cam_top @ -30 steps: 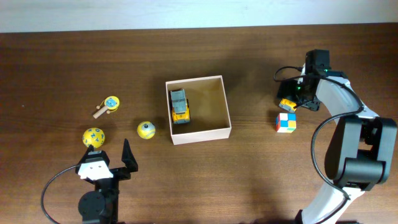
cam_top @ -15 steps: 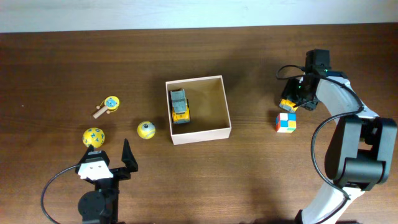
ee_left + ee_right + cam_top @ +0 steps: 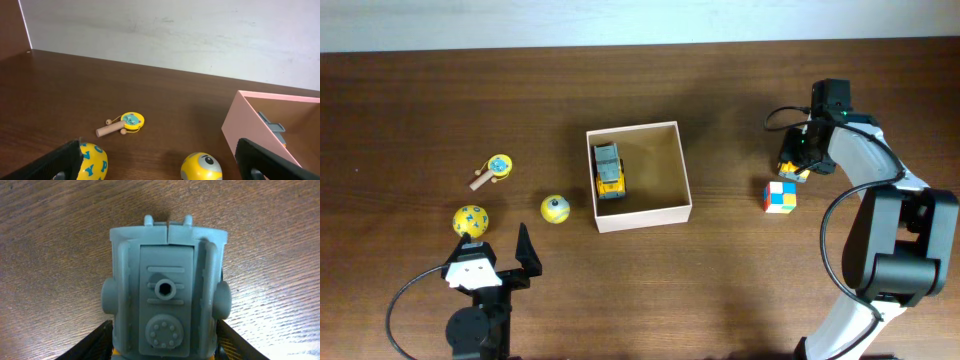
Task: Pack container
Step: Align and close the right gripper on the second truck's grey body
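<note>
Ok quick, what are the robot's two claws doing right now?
Left gripper: open, holding nothing.
Right gripper: closed on a grey toy.

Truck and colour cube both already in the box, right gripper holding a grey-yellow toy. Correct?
Only the truck is in the box; overhead shows the colour cube on the table right of it. The right gripper does hold a grey-yellow toy.

A dark brown wooden table with visible grain fills the room's middle; along its far edge stands a plain whitish wall.
</note>
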`<state>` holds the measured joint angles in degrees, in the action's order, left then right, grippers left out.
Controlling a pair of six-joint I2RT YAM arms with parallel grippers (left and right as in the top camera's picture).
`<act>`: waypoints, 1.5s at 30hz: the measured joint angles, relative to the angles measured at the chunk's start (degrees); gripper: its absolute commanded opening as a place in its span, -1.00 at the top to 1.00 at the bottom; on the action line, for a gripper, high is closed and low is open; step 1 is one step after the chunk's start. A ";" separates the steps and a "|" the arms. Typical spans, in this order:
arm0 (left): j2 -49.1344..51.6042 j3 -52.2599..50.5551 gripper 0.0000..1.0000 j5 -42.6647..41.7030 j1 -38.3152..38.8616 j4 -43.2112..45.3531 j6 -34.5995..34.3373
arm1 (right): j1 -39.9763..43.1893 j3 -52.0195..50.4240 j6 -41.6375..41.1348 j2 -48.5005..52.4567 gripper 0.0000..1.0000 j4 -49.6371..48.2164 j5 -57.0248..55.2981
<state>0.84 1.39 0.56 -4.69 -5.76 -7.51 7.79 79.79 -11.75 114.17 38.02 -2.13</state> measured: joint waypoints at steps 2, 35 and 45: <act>0.00 0.00 -0.99 0.02 0.00 0.00 0.00 | 0.00 0.00 0.68 0.00 -0.03 -0.02 -0.02; 0.00 0.00 -0.98 0.02 0.00 0.00 0.00 | 0.04 -0.13 8.44 4.20 -0.19 -3.08 -1.79; 0.00 0.00 -0.98 0.02 0.00 0.00 0.00 | 0.04 -0.15 8.70 4.20 -0.44 -4.66 -1.79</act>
<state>0.84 1.39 0.58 -4.69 -5.76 -7.51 7.84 79.64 -3.05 118.37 33.36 -3.92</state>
